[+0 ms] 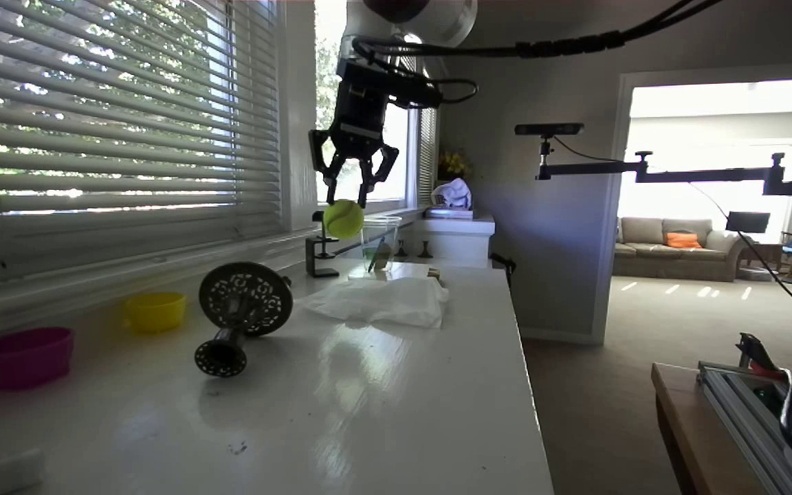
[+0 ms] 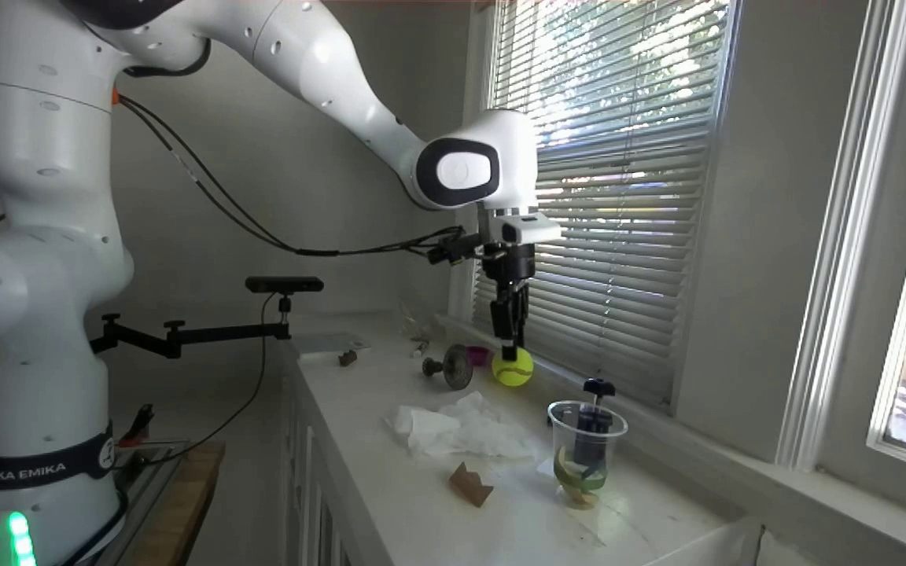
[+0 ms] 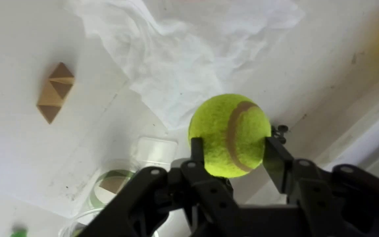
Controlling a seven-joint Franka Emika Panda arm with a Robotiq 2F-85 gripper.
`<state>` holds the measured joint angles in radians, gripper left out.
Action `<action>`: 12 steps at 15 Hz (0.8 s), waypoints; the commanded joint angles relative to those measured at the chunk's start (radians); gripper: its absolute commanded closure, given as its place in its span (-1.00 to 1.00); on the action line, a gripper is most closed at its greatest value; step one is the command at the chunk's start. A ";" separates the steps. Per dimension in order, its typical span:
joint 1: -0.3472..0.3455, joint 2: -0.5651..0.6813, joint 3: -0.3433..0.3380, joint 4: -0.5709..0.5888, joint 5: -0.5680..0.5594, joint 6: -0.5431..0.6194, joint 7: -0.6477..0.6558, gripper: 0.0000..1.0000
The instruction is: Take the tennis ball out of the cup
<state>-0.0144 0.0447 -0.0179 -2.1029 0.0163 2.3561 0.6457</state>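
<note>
The yellow-green tennis ball is held in the air in both exterior views, also here. My gripper points down, its two fingers closed on opposite sides of the ball. In the wrist view the fingertips press the ball left and right. The clear plastic cup stands upright on the white counter, with green and brown bits low in it. The ball is outside the cup, apart from it and higher than the counter. The cup is partly behind the gripper in the wrist view.
A black clamp is fixed by the window sill near the cup. A crumpled white cloth or paper and a brown folded piece lie on the counter. A dark metal stand, yellow bowl and magenta bowl are farther along.
</note>
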 commanded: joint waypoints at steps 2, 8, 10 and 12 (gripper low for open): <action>0.046 0.040 -0.009 -0.063 -0.222 0.227 0.275 0.51; 0.073 0.075 -0.031 -0.051 -0.414 0.131 0.466 0.51; 0.071 0.074 -0.028 -0.049 -0.396 0.097 0.471 0.51; 0.066 0.072 -0.019 -0.046 -0.348 0.058 0.447 0.51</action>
<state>0.0424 0.1221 -0.0347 -2.1626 -0.3547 2.4734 1.0764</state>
